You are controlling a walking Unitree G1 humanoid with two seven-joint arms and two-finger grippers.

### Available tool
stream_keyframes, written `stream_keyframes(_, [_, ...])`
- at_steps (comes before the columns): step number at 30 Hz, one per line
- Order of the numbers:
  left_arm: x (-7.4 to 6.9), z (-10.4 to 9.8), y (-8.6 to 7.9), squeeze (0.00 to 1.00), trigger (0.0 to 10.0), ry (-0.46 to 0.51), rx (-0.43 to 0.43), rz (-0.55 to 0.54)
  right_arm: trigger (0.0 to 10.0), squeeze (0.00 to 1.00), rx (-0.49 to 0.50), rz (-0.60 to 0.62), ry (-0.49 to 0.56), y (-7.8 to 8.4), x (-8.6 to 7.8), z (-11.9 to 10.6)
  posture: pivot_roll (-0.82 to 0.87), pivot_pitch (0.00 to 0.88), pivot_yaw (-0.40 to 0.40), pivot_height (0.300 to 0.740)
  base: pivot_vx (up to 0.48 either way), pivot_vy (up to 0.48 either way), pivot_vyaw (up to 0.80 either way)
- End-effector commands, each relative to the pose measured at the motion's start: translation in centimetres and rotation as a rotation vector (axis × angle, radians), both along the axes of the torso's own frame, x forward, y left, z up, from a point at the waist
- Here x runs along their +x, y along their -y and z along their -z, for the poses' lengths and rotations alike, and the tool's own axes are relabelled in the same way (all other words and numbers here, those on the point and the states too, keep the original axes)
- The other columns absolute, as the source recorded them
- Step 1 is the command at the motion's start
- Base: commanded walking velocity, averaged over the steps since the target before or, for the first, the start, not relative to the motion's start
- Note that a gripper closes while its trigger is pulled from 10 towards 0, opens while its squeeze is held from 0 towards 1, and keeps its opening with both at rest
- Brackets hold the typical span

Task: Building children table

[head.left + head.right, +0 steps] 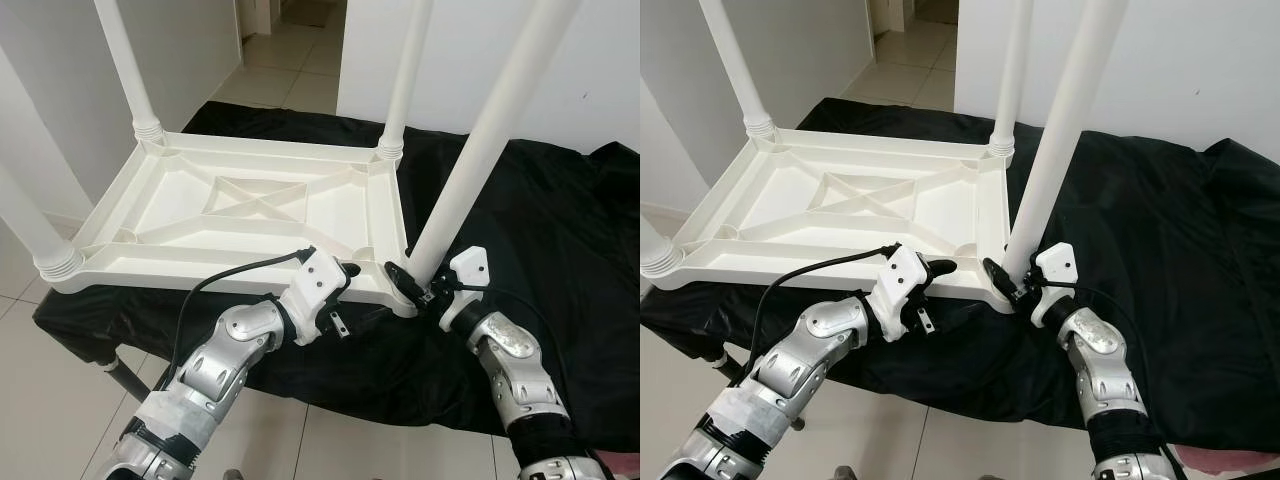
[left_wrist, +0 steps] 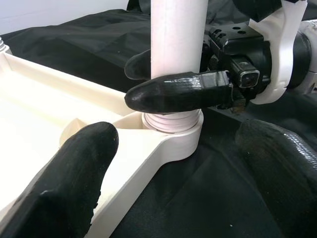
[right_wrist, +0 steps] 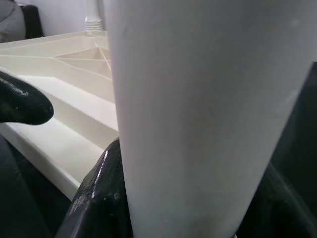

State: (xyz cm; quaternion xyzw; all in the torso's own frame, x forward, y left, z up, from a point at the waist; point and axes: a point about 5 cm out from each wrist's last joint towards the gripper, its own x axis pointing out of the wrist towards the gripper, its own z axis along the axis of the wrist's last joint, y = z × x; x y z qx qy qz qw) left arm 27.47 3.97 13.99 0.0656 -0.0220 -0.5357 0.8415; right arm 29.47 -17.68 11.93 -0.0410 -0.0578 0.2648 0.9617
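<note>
The white table top [image 1: 250, 215] lies upside down on a black cloth [image 1: 560, 230] spread over a low support, its ribbed underside facing up, and everything here is best placed from its near right corner socket [image 2: 173, 131]. Out of that socket rises the fourth leg [image 1: 470, 160], leaning slightly away from the tray's middle instead of standing as straight as the three other legs, which stand in the far right, far left and near left corners. The right gripper [image 1: 415, 285] is clenched around the base of this leg just above the socket, one finger [image 2: 178, 93] wrapped across the tube's front. The left gripper [image 1: 350, 272] sits just beside the socket on the tray's near edge, its fingers spread, gripping nothing, one fingertip [image 2: 74, 163] resting by the rim. The threaded collar at the leg's foot looks seated but, judging from the lean, perhaps not fully home. The likeliest trouble is cross-threading or jamming if the leg is turned while tilted; the long tube gives strong leverage, so a sideways pull could pop it out of the socket or tip it over. Because the socket corner hangs near the cloth's front edge and the left fingers only rest there, a hard twist could also slide the whole top toward the tiled floor [image 1: 60, 350].
</note>
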Motion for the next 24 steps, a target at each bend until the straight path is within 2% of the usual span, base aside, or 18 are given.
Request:
stream_keyframes(1, [-0.3, -0.2, 0.2, 0.0, 10.0, -0.004, 0.012, 0.092, 10.0, 0.0, 0.008, 0.056, -0.025, 0.0, -0.1, 0.3, -0.07, 0.0, -0.002, 0.74, 0.0, 0.0, 0.0])
stream_keyframes(4, [-0.3, -0.2, 0.2, 0.0, 10.0, -0.002, 0.014, 0.092, 10.0, 0.0, -0.041, 0.183, -0.041, 0.0, 0.2, 0.8, -0.08, 0.0, 0.001, 0.74, 0.0, 0.0, 0.0])
stream_keyframes(8, [-0.3, -0.2, 0.3, 0.0, 10.0, -0.005, 0.013, 0.097, 10.0, 0.0, 0.077, 0.297, -0.094, -0.9, 0.3, 0.7, -0.08, 0.0, 0.003, 0.74, 0.0, 0.0, 0.0])
stream_keyframes(11, [-0.4, -0.2, 0.3, 0.0, 10.0, -0.005, 0.013, 0.097, 10.0, 0.0, 0.089, 0.328, -0.096, -1.1, 0.3, 0.7, -0.08, 0.0, 0.005, 0.74, 0.0, 0.0, 0.0])
stream_keyframes(13, [-0.4, -0.2, 0.3, 0.0, 10.0, -0.006, 0.014, 0.099, 10.0, 0.0, 0.152, 0.494, -0.118, -1.7, 0.2, 1.0, -0.08, 0.0, 0.004, 0.74, 0.0, 0.0, 0.0])
stream_keyframes(14, [-0.4, -0.2, 0.3, 0.0, 10.0, -0.006, 0.014, 0.099, 10.0, 0.0, 0.152, 0.494, -0.118, -1.7, 0.2, 1.0, -0.08, 0.0, 0.004, 0.74, 0.0, 0.0, 0.0])
stream_keyframes(17, [-0.5, -0.2, 0.4, 0.0, 10.0, -0.007, 0.012, 0.1, 10.0, 0.0, 0.204, 0.699, -0.129, -3.1, -0.3, 1.2, -0.07, 0.0, 0.001, 0.74, 0.0, 0.0, 0.0])
stream_keyframes(19, [-0.5, -0.2, 0.4, 0.0, 10.0, -0.008, 0.011, 0.1, 10.0, 0.0, 0.206, 0.736, -0.129, -3.4, -0.4, 1.2, -0.07, 0.0, 0.001, 0.74, 0.0, 0.0, 0.0])
stream_keyframes(20, [-0.6, -0.2, 0.4, 0.0, 10.0, -0.009, 0.011, 0.099, 10.0, 0.0, 0.231, 0.72, -0.14, -4.5, -0.5, 1.3, -0.07, 0.0, -0.002, 0.74, 0.0, 0.0, 0.0])
stream_keyframes(24, [-0.6, -0.2, 0.4, 0.0, 10.0, -0.012, 0.009, 0.095, 10.0, 0.0, 0.256, 0.671, -0.153, -5.8, -0.5, 1.1, -0.06, 0.0, -0.002, 0.74, 0.0, 0.0, 0.0])
